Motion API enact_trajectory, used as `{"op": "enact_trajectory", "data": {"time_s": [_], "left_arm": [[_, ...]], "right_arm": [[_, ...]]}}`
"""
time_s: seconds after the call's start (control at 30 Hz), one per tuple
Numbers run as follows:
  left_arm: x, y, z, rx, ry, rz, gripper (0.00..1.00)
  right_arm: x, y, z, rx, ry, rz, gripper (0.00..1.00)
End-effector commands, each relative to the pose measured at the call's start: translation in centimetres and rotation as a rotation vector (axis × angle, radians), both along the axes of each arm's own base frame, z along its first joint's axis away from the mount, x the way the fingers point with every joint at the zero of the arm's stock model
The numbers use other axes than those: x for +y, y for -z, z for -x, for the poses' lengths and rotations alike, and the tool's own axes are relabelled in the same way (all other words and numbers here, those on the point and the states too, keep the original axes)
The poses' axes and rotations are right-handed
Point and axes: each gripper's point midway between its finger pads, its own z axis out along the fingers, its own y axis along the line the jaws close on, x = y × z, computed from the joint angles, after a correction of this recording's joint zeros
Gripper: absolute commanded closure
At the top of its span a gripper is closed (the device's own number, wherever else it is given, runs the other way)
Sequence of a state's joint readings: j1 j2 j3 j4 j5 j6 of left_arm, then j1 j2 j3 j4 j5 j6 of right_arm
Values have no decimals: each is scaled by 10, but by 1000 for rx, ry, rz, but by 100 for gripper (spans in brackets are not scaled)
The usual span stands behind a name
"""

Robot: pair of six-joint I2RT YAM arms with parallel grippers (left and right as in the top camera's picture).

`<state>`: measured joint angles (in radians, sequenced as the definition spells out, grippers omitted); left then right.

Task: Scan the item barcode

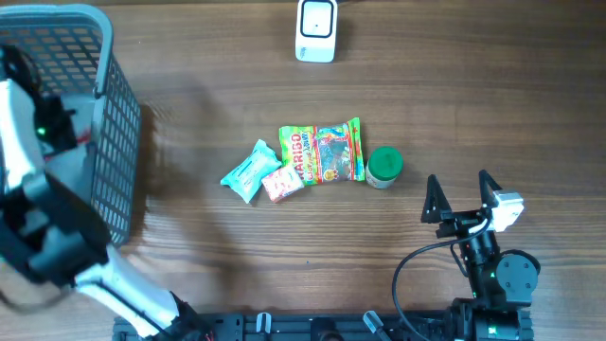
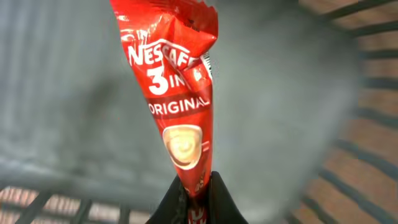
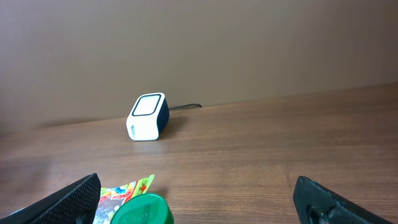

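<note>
Only the left wrist view shows the left gripper (image 2: 198, 186) clamped on a red Nescafé 3-in-1 foil sachet (image 2: 177, 93), which stands up ahead of its fingers inside the grey mesh basket (image 2: 348, 124). Overhead, the left arm (image 1: 28, 189) covers that grip. The right gripper (image 3: 199, 205) gapes wide, with the white barcode scanner (image 3: 148, 117) ahead of it.

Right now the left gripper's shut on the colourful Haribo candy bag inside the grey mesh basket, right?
No. The left wrist view shows the left gripper shut on a red Nescafé 3-in-1 sachet, not the Haribo bag, inside the grey mesh basket.
</note>
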<state>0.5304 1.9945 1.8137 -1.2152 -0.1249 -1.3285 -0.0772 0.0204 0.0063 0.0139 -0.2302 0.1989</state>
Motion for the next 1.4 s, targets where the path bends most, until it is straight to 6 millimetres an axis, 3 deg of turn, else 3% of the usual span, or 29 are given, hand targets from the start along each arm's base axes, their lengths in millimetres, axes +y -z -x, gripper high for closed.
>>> {"op": "enact_trajectory", "data": {"time_s": [0.0, 0.17, 0.23, 0.33, 0.4, 0.43, 0.57, 0.67, 0.83, 0.9, 1.17, 1.2, 1.27, 1.37], "left_arm": [[4, -97, 13, -182, -3, -166, 96], [-34, -183, 31, -387, 98, -252, 96], [-72, -222, 39, -487, 201, -299, 96], [-127, -237, 37, -537, 374, -287, 96], [-177, -223, 28, -497, 528, -235, 96], [-203, -204, 26, -426, 613, -227, 96], [-247, -127, 28, -164, 781, -221, 96], [-256, -46, 41, 33, 792, -162, 96], [-271, 48, 50, 61, 788, -54, 96], [-270, 74, 61, 82, 791, -42, 96], [-279, 81, 58, 48, 810, -1, 96], [-290, 82, 59, 35, 853, 59, 96], [-339, 76, 59, -79, 1129, 293, 96], [-396, 46, 76, -318, 1538, 597, 96]], "right_arm": [[-1, -2, 0, -10, 5, 13, 0], [-1, -2, 0, -10, 5, 14, 1], [-1, -2, 0, -10, 5, 13, 0], [-1, -2, 0, -10, 5, 14, 0], [-1, -2, 0, -10, 5, 14, 0], [-1, -2, 0, -10, 5, 14, 0], [-1, -2, 0, -10, 5, 14, 0], [-1, -2, 0, -10, 5, 14, 0], [-1, -2, 0, -10, 5, 14, 0], [-1, -2, 0, -10, 5, 14, 0], [-1, -2, 0, -10, 5, 14, 0], [-1, -2, 0, -10, 5, 14, 0], [-1, -2, 0, -10, 5, 14, 0], [-1, -2, 0, -10, 5, 13, 0]]}}
